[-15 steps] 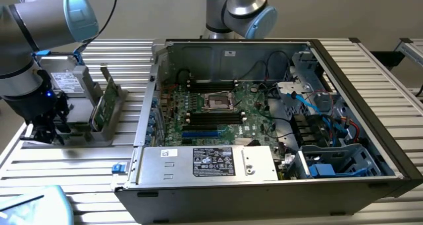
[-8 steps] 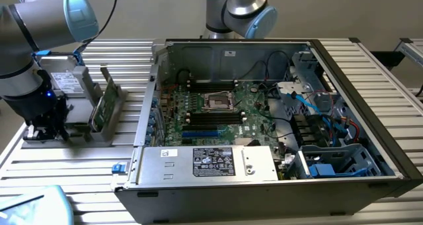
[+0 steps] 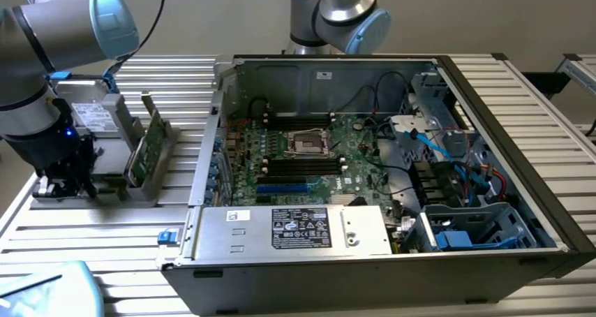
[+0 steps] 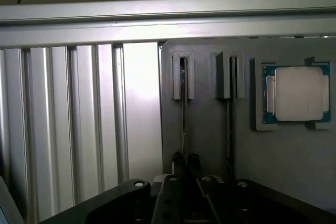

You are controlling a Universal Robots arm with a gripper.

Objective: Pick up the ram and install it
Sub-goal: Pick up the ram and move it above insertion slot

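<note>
- Ram (image 4: 183,114): edge-on to the wrist camera, a thin dark line; chips and label hidden.
- Stick (image 4: 230,124) in the next slot: also edge-on, faces hidden.
- Gripper (image 4: 185,162): body cut off by the wrist view's edge.
- Arm (image 3: 42,34): cut off at 10 o'clock in the exterior view.
- Second arm (image 3: 336,13): cut off at 12 o'clock there.
- Blue thing (image 3: 42,289) at 7 o'clock: cut by the corner, kind unclear.
- Case (image 3: 373,289): front cut off at 6 o'clock.
- Label (image 3: 301,227), just toward 6 o'clock from centre: print too small to read.

Ram (image 4: 183,114): thin dark stick, standing on edge in slot of grey holder (image 4: 206,129), seen edge-on.
</note>
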